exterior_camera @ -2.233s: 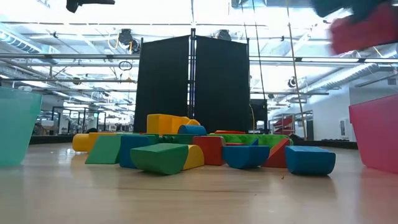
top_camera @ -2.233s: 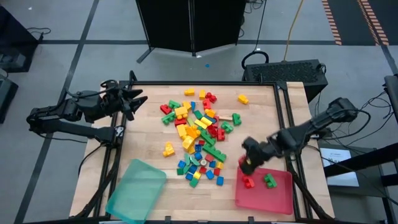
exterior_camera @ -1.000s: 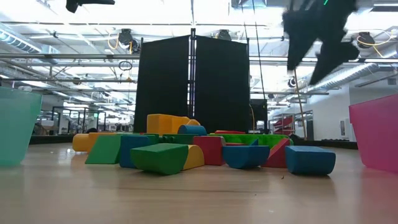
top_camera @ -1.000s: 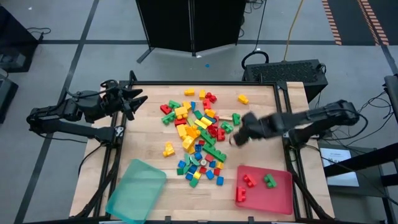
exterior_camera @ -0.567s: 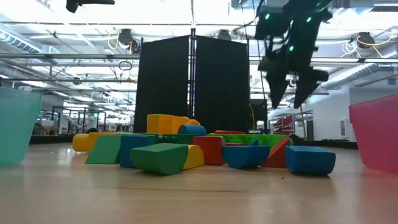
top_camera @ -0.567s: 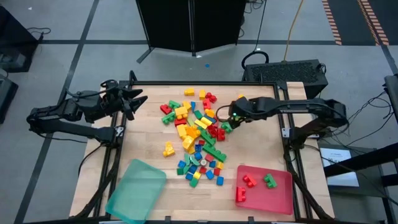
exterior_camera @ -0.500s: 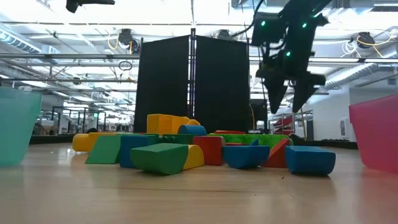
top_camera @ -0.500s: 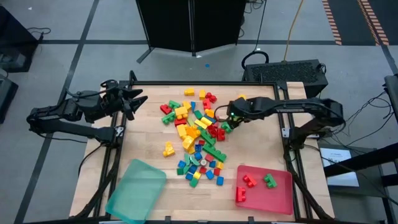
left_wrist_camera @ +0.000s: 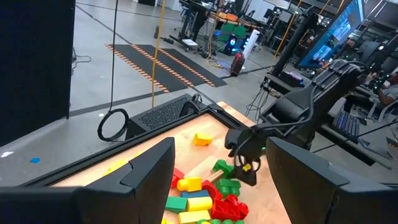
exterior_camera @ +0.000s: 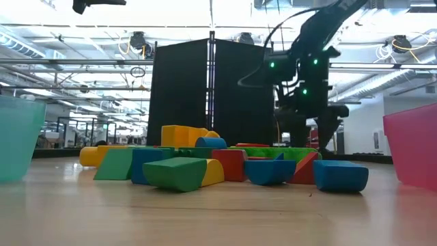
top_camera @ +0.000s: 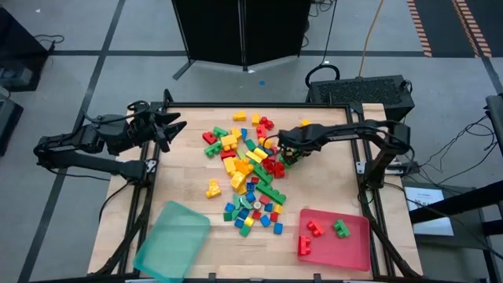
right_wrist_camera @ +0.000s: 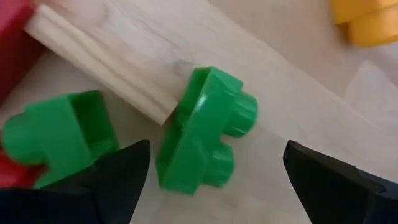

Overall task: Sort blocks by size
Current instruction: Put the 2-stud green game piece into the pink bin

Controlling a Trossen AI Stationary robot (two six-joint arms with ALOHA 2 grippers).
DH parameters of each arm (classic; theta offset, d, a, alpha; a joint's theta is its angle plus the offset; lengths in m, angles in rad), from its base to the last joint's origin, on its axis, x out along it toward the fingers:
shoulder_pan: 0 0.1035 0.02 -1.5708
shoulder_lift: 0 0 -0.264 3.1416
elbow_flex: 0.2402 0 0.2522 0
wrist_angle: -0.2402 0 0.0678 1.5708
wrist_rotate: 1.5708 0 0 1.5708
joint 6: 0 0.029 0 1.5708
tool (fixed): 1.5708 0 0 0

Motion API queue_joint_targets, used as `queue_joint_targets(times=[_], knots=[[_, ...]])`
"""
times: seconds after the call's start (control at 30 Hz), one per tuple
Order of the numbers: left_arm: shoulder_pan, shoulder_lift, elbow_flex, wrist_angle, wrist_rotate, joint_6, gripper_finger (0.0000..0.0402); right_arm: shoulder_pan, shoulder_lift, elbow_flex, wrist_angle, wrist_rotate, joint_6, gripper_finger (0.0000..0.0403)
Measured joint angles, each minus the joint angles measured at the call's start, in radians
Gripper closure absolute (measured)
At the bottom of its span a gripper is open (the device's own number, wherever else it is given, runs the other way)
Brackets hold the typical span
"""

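Blocks point(top_camera: 247, 169): glossy moulded plastic bricks with round studs and plain smooth blocks without, in red, yellow, green and blue, heaped in the middle of the table; some oblong, some tiny cubes.
Table point(top_camera: 189, 169): pale wood with straight grain, framed by dark metal rails.
Right gripper point(top_camera: 284, 151): low over the right edge of the heap, fingers spread wide and holding nothing.
Green block point(right_wrist_camera: 208, 130): smooth, shiny, two rounded studs, tipped on its edge on the bare wood, lying between the right gripper's dark fingers point(right_wrist_camera: 118, 177) without visibly touching them.
Second green block point(right_wrist_camera: 62, 140): same plastic, hollow underside showing, just beside the first and against a red piece.
Left gripper point(top_camera: 167, 126): hangs over the table's left edge, well apart from the heap, matt black fingers point(left_wrist_camera: 146, 171) parted and empty.
Red tray point(top_camera: 334, 240): flat, rigid, rounded corners, at the near right corner; holds two red bricks and a green one.
Teal tray point(top_camera: 173, 240): translucent, thin-walled, at the near left corner, set at a slant.
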Motion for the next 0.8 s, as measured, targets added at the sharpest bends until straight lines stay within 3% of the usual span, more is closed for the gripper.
queue_joint_targets(times=[0.23,0.43,0.67,0.73,0.8], knots=[[0.000,0.000,0.000,-0.001,0.000,0.000,0.0146,-0.030,0.066,0.004,0.029,-0.069,0.011,0.0118],[0.000,0.000,0.000,-0.002,0.000,0.001,0.0146,-0.033,0.061,0.003,0.018,-0.075,0.035,0.0254],[0.000,0.000,0.000,-0.003,0.000,0.002,0.0146,-0.031,0.017,-0.002,-0.028,-0.080,0.036,0.0267],[0.000,0.000,0.000,-0.003,0.000,0.002,0.0146,-0.021,-0.022,-0.003,-0.051,-0.081,0.038,0.0341],[0.000,0.000,0.000,-0.003,0.000,0.003,0.0146,-0.011,-0.071,-0.003,-0.066,-0.079,0.045,0.0381]])
